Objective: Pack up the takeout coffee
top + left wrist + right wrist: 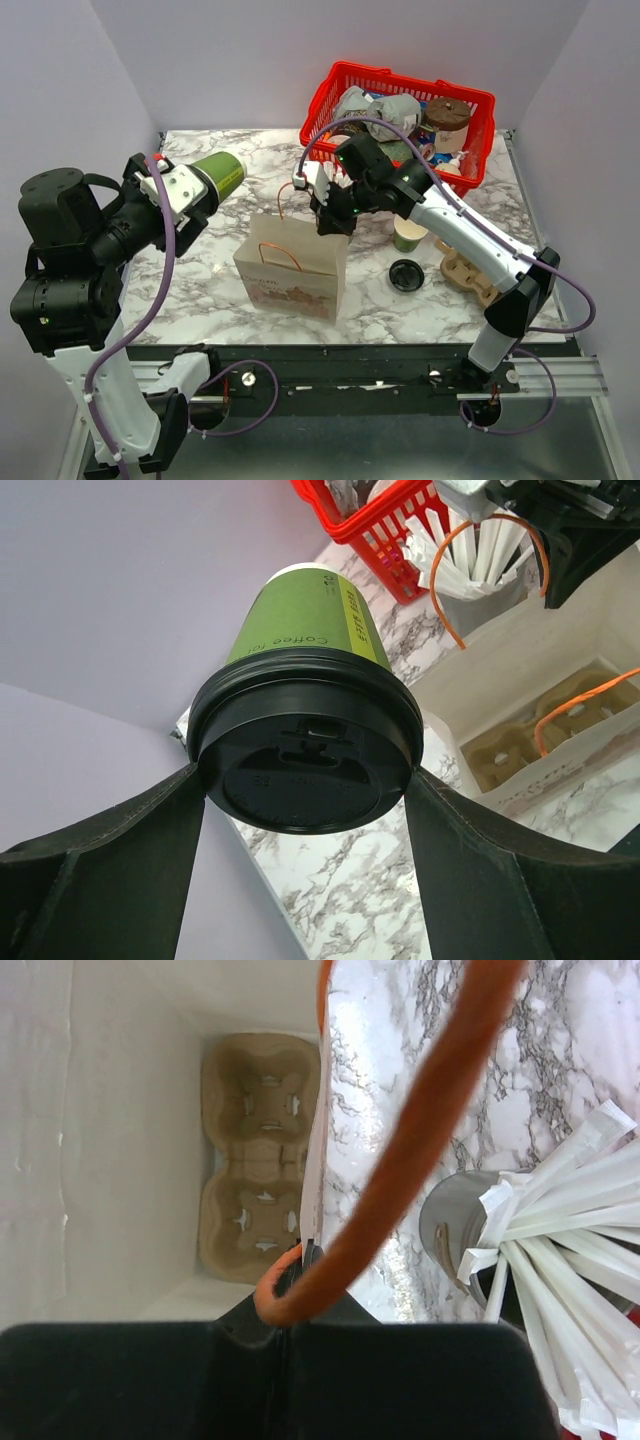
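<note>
The takeout coffee (218, 172), a dark-green cup with a black lid (305, 780), lies sideways in the air over the table's left side. My left gripper (190, 190) is shut on it, one finger on each side of the lid rim. A brown paper bag (290, 265) stands open mid-table. My right gripper (330, 222) is shut on its far right rim (312, 1210), right by the orange handle (400, 1170). A cardboard cup carrier (258, 1195) lies at the bottom of the bag.
A red basket (480, 110) of clutter sits at the back right. A grey cup of white sticks (460, 1230) stands just right of the bag. A lidless green cup (410, 235), a loose black lid (406, 274) and another cardboard carrier (465, 268) lie right of the bag.
</note>
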